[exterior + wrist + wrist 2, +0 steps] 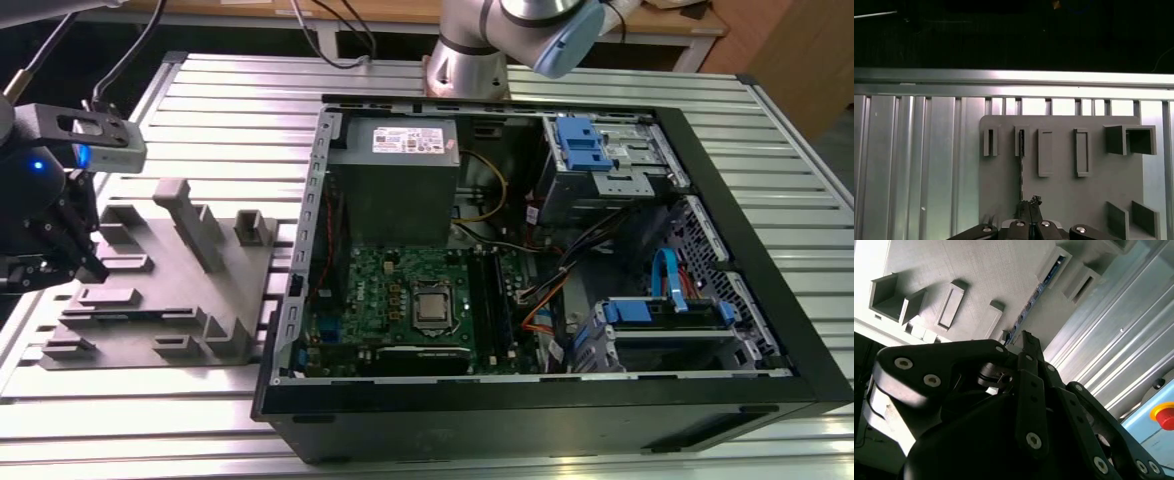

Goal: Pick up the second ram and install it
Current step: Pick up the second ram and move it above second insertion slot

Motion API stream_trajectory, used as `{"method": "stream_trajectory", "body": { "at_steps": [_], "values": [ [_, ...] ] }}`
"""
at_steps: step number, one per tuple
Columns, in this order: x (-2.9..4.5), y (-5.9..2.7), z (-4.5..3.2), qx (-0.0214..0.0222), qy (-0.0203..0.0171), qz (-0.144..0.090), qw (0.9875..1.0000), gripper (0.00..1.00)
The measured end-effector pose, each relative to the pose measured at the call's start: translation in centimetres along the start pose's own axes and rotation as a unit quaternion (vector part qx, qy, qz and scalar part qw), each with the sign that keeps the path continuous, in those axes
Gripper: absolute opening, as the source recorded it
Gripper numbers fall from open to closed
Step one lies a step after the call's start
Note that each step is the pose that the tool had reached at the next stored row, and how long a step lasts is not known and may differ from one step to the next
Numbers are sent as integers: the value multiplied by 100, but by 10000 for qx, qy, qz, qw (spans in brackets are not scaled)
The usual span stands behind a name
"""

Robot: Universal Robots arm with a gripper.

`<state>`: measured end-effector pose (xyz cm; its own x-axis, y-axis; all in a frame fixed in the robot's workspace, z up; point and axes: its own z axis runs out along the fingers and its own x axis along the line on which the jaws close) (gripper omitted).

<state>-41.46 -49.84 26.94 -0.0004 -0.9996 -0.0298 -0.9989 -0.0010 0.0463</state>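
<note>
The second ram [1020,170] stands on its thin edge on a grey holder plate [1064,195]. In both wrist views it reads as a narrow dark line flecked with small contacts [1036,290]. Its far end sits in one of the plate's raised rectangular slot blocks, and its near end sits in another, below the gripper [1029,202].

The jaws, black linked bars with bright round rivets, are drawn together with no gap showing between their tips [1021,337]. They appear clenched on nothing, above that near end of the stick.

The holder plate has a matte, finely lined surface and carries a row of upright pockets and open-topped boxes, all the same dull grey. It lies on a worktop [227,100] of ribbed, shiny aluminium slats.

In the exterior view the gripper [60,270] hangs over the holder plate [160,290] at the exterior view's left, well apart from the open black computer case [534,420]. Inside the case lie a green motherboard [400,290] and a grey metal power-supply box [394,190]. The second wrist view shows a red mushroom-shaped button [1164,415] on a yellow base beyond the slats.
</note>
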Motion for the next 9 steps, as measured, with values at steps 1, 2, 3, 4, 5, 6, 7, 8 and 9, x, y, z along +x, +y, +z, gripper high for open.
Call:
{"method": "stream_trajectory", "body": {
  "at_steps": [1,2,3,4,5,6,7,8,9],
  "values": [
    [0,0,0,0,0,0,10000,7],
    [0,0,0,0,0,0,10000,7],
    [0,0,0,0,0,0,10000,7],
    [0,0,0,0,0,0,10000,7],
    [0,0,0,0,0,0,10000,7],
    [0,0,1,0,0,0,10000,7],
    [0,0,8,1,-1,0,10000,7],
    [1,-1,17,1,-5,0,10000,7],
    [4,-1,28,0,-18,-1,10000,7]
  ]
}}
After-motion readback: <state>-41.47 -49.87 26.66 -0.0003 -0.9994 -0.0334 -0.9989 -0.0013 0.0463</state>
